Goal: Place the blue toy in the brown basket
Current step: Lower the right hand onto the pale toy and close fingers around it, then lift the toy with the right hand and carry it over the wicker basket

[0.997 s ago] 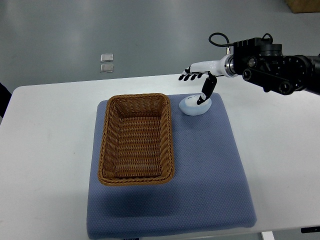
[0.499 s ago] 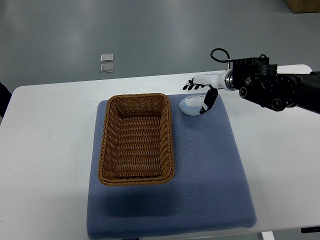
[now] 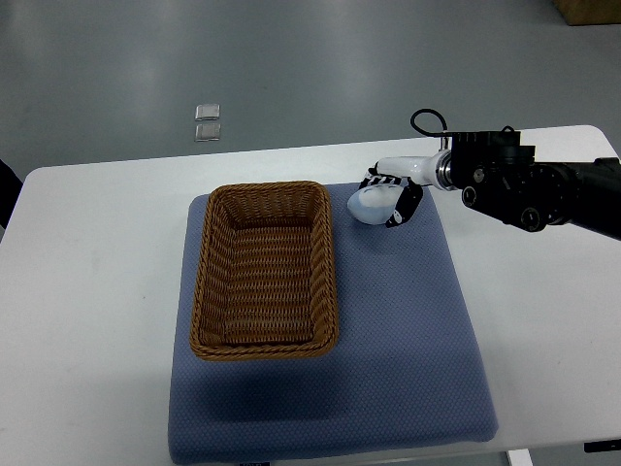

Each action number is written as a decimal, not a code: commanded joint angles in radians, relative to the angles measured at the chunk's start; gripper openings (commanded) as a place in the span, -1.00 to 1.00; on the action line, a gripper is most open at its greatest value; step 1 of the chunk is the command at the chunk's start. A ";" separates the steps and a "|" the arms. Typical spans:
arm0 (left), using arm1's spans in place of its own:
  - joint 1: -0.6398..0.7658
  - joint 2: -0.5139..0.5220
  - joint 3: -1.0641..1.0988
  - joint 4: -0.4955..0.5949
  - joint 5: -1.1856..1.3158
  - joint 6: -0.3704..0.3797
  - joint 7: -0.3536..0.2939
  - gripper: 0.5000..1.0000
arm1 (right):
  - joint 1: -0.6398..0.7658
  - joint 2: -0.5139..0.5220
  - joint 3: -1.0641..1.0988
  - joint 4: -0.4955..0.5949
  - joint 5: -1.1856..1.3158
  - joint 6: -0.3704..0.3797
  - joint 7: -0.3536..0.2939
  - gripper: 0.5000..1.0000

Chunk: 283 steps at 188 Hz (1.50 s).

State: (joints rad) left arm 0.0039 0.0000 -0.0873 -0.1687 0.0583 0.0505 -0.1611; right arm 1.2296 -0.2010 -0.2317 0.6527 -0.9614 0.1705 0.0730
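Starting on the left — my left arm is nowhere in this view, so nothing to report there. The white table [image 3: 97, 291] carries a blue mat [image 3: 408, 369], and on the mat's left half sits the brown basket [image 3: 264, 267], long side running away from me, its woven floor bare. Nothing is in it, so the placing part of the job is all ahead of me.

Moving right, just past the basket's far right corner — there's the blue toy [image 3: 367, 203], a pale rounded lump lying on the mat, near the basket rim but apart from it. It looks to be sitting on the cloth, not lifted.

And right on it is my right hand [image 3: 391, 194], reaching in from the right edge. My fingers [image 3: 375, 181] are draped over the toy's far side and my thumb comes down on its near right side, so I'm wrapped around it. Whether the grip is truly tight I cannot tell from up here; it reads as closing on, or just closed on, the toy.

So where am I? By my reckoning the reach is done and the grasp is at hand. Left to do: firm up the hold, lift, carry it a short way left over the rim, and let go inside.
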 commanded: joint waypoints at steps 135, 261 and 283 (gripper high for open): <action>-0.001 0.000 0.000 0.000 0.000 0.003 0.000 1.00 | 0.245 -0.101 0.018 0.197 -0.030 0.070 0.011 -0.45; -0.001 0.000 0.000 0.002 -0.002 0.006 0.000 1.00 | 0.219 0.160 0.014 0.220 -0.010 0.034 0.022 -0.33; -0.001 0.000 0.000 0.001 -0.002 0.006 0.000 1.00 | 0.185 0.181 0.014 0.219 -0.011 0.015 0.022 -0.28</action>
State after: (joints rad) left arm 0.0031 0.0000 -0.0874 -0.1672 0.0564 0.0569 -0.1611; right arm 1.4413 -0.0402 -0.2178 0.8737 -0.9709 0.2001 0.0944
